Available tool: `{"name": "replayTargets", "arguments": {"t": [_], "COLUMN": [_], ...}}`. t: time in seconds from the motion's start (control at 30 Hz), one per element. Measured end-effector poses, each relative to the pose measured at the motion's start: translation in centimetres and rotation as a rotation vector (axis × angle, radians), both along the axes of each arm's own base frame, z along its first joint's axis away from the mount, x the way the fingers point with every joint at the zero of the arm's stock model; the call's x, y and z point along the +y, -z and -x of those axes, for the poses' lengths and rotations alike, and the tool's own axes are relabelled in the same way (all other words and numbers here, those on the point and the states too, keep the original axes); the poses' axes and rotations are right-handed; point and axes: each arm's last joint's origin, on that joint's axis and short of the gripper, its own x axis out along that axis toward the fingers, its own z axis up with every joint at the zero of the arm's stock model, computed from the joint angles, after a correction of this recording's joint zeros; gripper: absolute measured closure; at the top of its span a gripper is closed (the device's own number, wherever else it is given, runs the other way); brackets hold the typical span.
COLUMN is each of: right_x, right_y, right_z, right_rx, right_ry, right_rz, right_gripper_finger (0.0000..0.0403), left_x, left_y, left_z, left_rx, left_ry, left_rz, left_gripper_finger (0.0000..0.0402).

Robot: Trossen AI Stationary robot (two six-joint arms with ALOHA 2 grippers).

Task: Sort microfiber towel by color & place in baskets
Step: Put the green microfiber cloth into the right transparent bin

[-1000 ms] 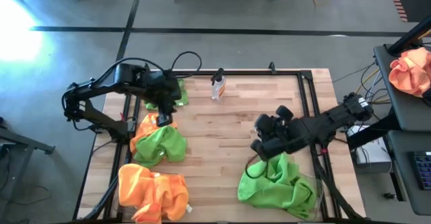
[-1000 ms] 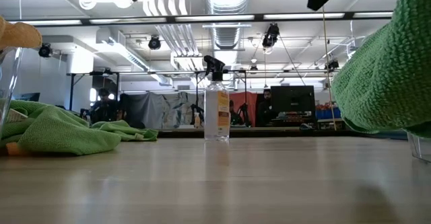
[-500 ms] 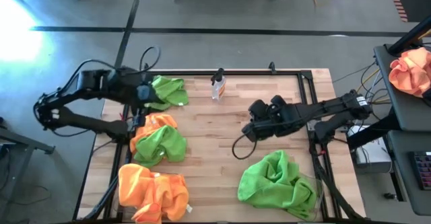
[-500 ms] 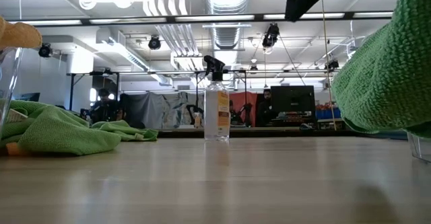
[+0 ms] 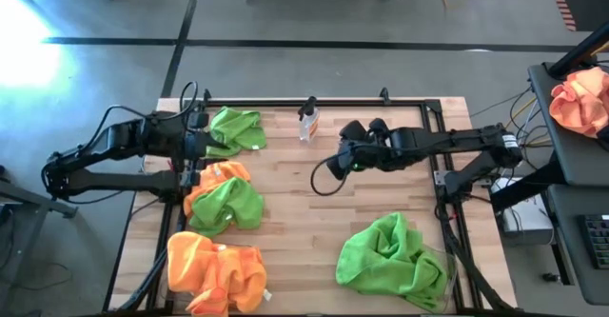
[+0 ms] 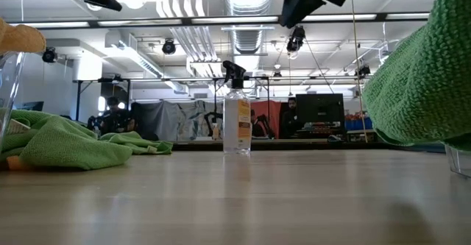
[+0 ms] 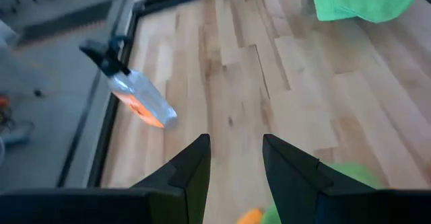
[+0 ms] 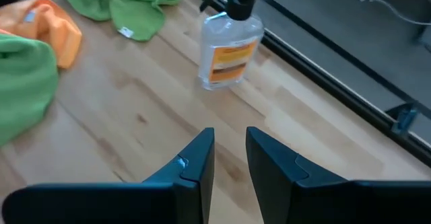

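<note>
Lime green microfiber towels point(image 5: 236, 128) lay loose at the table's far left, by orange ones point(image 5: 215, 271) in the near-left basket point(image 5: 249, 256). Left gripper point(image 5: 200, 146) hovered beside them, parted and empty. Right gripper point(image 5: 335, 163) hung near the spray bottle point(image 5: 307, 122), slightly parted, holding nothing.

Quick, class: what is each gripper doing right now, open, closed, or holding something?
Left gripper: open, empty.
Right gripper: open, empty.
</note>
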Motion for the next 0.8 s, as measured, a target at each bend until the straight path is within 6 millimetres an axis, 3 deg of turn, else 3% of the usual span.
{"name": "replayTargets", "arguments": {"t": [0.17,0.4,0.53,0.8], "right_x": [-0.6,-0.6,-0.5,-0.2], "right_y": [-0.1,-0.1,-0.1,0.0], "right_z": [-0.4,-0.4,-0.4,-0.3], "right_rx": [-0.033,-0.032,-0.029,-0.017], "right_ry": [-0.006,-0.010,-0.034,-0.057], "right_rz": [-0.029,-0.035,-0.075,-0.107], "right_gripper_finger": [0.0318,0.0323,0.0328,0.0320], "left_x": [0.2,1.7,1.8,2.0], "left_y": [0.0,-0.2,0.2,4.5], "left_z": [0.1,0.7,0.8,0.1], "left_rx": [0.002,0.061,0.062,0.133], "left_ry": [-0.064,-0.556,-0.654,-0.716], "left_rz": [-0.049,-0.313,-0.310,-0.219], "left_gripper_finger": [0.0280,0.0280,0.0280,0.0280]}}
